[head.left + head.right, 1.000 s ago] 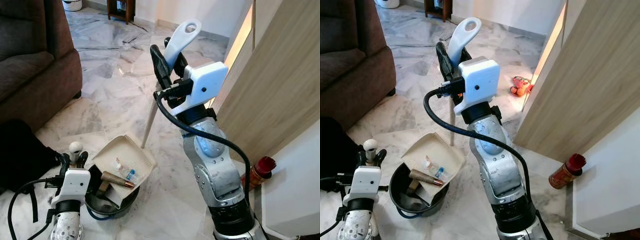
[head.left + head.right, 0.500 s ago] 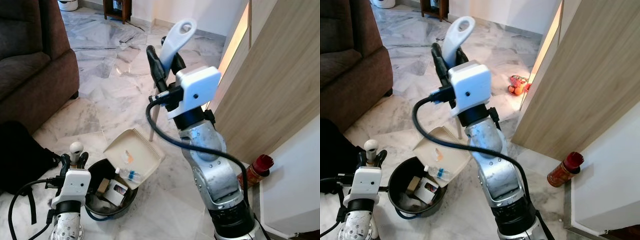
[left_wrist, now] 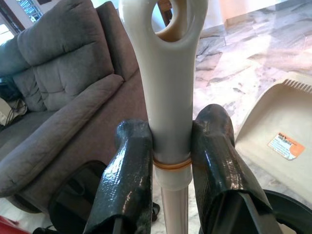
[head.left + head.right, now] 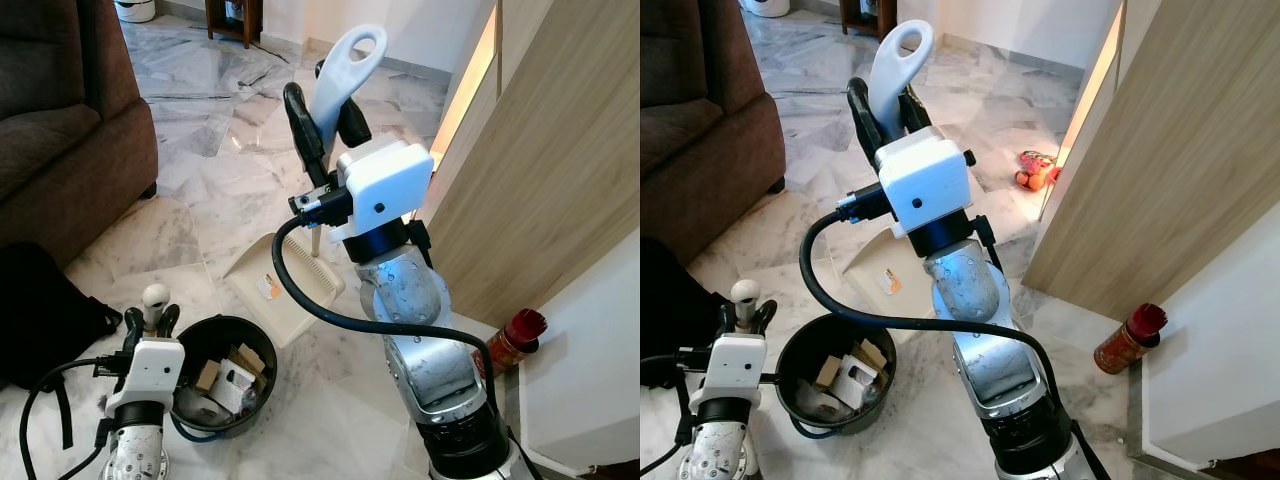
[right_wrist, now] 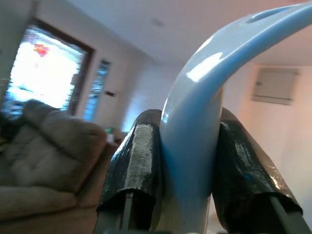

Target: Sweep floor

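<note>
Now my right end effector (image 4: 330,115) is raised in front of me, and its two black fingers (image 5: 136,165) are clamped on the pale blue handle (image 4: 343,62) of the dustpan (image 4: 283,297). The handle has a loop hole at its top end, and it goes down as a thin pole to the cream pan. The pan is held above the marble floor (image 4: 215,160), tilted up, just beside the black bin (image 4: 222,375), with its toothed edge on the far side. An orange and white sticker (image 4: 268,288) is inside the pan.

My left end effector (image 4: 150,322) is low on my left side, close to the rim of the bin. Its fingers (image 3: 127,170) are pressed against both sides of a cream broom handle (image 3: 168,97), which stands upright between them and also has a hole at the top. An orange band goes around this handle at the level of the fingers.

The bin holds some rubbish: small brown pieces and a white box-like piece (image 4: 230,380). A dark brown sofa (image 4: 60,130) stands on my left, and a black bag (image 4: 40,310) lies on the floor before it. On my right there is a wooden panel (image 4: 560,170), and a red-capped bottle (image 4: 515,340) stands on the floor at its foot. Further away, near the panel, a small orange toy (image 4: 1032,172) lies on the floor.
</note>
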Robot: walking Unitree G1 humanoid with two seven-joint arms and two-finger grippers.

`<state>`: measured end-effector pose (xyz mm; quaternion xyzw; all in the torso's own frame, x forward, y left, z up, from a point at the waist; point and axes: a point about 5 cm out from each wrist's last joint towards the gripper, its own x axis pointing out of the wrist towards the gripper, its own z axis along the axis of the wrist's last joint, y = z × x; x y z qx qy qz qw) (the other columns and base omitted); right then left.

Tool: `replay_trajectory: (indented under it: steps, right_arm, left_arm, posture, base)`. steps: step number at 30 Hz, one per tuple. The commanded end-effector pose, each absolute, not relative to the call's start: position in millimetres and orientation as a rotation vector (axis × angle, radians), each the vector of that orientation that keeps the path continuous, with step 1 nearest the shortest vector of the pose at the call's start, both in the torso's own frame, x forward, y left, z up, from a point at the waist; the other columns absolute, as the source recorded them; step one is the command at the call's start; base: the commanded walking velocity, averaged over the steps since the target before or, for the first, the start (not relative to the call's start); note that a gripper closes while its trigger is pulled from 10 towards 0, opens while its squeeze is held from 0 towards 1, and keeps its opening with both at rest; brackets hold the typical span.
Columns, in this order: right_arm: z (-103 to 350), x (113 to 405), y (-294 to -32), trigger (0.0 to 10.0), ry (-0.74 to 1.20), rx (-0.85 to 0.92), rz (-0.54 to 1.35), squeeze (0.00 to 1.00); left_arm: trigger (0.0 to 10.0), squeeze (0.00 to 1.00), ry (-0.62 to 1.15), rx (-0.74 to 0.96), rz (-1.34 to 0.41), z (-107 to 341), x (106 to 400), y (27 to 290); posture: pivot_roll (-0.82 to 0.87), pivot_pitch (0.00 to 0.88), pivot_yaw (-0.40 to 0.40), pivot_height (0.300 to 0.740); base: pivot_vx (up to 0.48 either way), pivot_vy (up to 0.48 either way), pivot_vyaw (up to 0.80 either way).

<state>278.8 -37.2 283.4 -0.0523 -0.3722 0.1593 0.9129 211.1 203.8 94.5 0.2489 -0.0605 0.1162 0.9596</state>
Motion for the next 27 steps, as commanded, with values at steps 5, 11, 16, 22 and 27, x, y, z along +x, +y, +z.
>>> replay_trajectory:
  steps: [5, 11, 16, 22, 27]
  right_arm:
    - [267.8, 310.7, -90.9, 10.0, -0.702, -0.274, 0.104, 0.00]
    - [225.1, 327.1, -138.1, 10.0, -0.526, -0.353, -0.026, 0.00]
    - [187.0, 329.5, -149.8, 10.0, -0.365, -0.272, -0.037, 0.00]
    - [131.9, 327.1, -164.8, 10.0, -0.146, -0.133, -0.068, 0.00]
    - [120.8, 324.6, -174.5, 10.0, -0.114, -0.108, -0.090, 0.00]
  left_arm:
    - [10.0, 0.00, -0.141, 0.523, 0.223, 97.0, 211.1, 200.5]
    - [10.0, 0.00, -0.143, 0.518, 0.229, 98.0, 210.6, 203.4]
    - [10.0, 0.00, -0.138, 0.512, 0.234, 98.2, 210.2, 206.4]
    - [10.0, 0.00, -0.133, 0.493, 0.231, 97.6, 210.0, 208.3]
    - [10.0, 0.00, -0.118, 0.464, 0.234, 94.7, 208.7, 210.1]
  posture:
    - [0.17, 0.124, -0.118, 0.740]
    - [0.18, 0.119, -0.113, 0.740]
    - [0.18, 0.113, -0.107, 0.740]
    - [0.19, 0.099, -0.098, 0.740]
    - [0.18, 0.092, -0.094, 0.740]
  base:
    - [0.000, 0.000, 0.00]
    - [0.000, 0.000, 0.00]
    - [0.000, 0.000, 0.00]
    - [0.000, 0.000, 0.00]
    - [0.000, 0.000, 0.00]
